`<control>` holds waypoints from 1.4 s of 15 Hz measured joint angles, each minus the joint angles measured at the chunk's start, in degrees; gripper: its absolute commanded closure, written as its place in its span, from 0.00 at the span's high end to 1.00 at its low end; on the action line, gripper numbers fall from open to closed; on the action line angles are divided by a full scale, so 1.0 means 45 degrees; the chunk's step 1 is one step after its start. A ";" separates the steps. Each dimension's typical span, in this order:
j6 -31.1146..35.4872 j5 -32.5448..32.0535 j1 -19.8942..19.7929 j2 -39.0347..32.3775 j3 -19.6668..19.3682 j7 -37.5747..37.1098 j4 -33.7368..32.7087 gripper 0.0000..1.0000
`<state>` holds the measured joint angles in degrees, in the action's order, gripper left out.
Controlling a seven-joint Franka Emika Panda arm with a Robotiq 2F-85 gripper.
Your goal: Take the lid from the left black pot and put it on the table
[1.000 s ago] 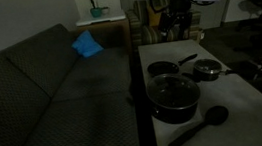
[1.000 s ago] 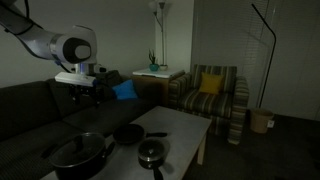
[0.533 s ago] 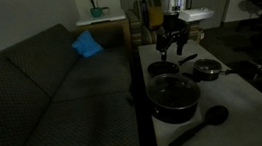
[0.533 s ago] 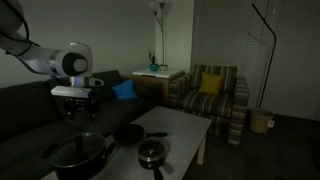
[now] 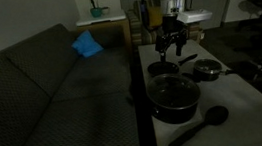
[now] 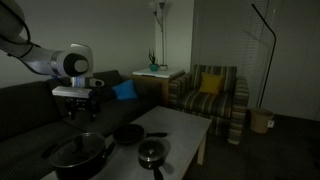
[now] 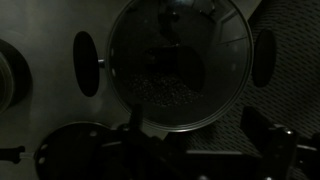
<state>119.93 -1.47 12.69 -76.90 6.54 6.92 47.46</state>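
Room is dim; pale grey table (image 5: 232,93) beside the dark sofa (image 5: 53,93) holds the big black pot (image 5: 174,96); my gripper (image 5: 176,49) hangs above, fingers spread and empty.

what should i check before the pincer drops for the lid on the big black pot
1. Lid seated on the pot: ok, the lid covers the left black pot.
2. Pincer open and empty: ok, its jaws look spread and nothing is held.
3. Pincer over the lid: ok, the wrist view looks straight down on it.
4. Centred on the knob: cannot tell, the wrist view is too dark.
5. Clearance: ok, the pincer hangs well above the lid, not touching it.
6. Bare spot on the table to set the lid down: ok.
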 measured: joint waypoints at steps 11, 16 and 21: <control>0.0138 0.0001 0.0109 -0.0521 0.0001 0.0000 0.0000 1.00; 0.0253 0.0001 0.0216 -0.1073 0.0001 0.0000 -0.0050 1.00; 0.0319 -0.0004 0.0464 -0.1615 0.0001 0.0000 -0.0253 1.00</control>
<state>121.37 -1.48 14.78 -84.16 6.54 6.92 46.32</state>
